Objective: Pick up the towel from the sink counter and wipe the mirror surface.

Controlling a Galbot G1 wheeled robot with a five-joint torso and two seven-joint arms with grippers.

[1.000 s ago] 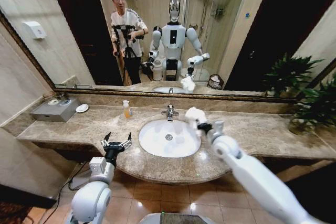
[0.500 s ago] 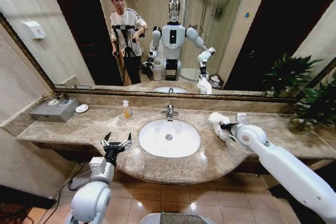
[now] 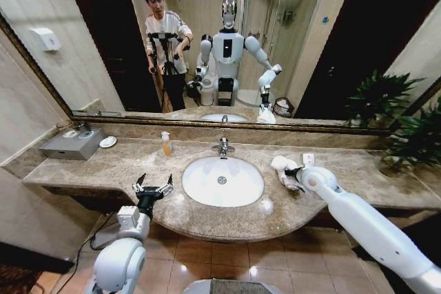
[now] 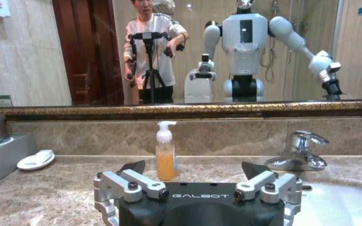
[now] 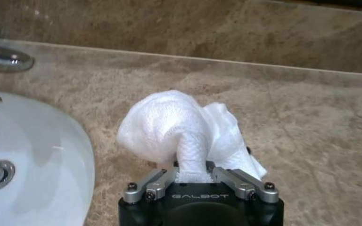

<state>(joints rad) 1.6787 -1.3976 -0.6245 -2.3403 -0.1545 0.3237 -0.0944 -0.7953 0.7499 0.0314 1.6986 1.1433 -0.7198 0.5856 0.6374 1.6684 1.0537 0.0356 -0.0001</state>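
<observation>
— Where's the right gripper (image 5: 196, 175)?
— Arm stretched over the counter (image 3: 358, 170) right of the basin (image 3: 222, 181), jaws clamped on the towel (image 5: 179, 129).
— The left gripper (image 3: 153, 186)?
— Raised near the counter's front edge, jaws wide.

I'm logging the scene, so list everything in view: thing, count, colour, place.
towel: 1, white, bunched in the right claw over the sink counter, right of the basin
sink counter: 1, brown-beige speckled marble, below the mirror
mirror: 1, dark bronze-gold frame, on the wall behind the counter
basin: 1, white, oval, centre of the counter
faucet: 1, chrome, behind the basin
soap bottle: 1, orange liquid with white pump, left of the faucet
dish: 1, white, far left of the counter
grey box: 1, far left, beside the dish
plant: 1, green, far right
left claw: 1, black, open, at the counter's front edge left of the basin
right claw: 1, black, shut on the towel
</observation>
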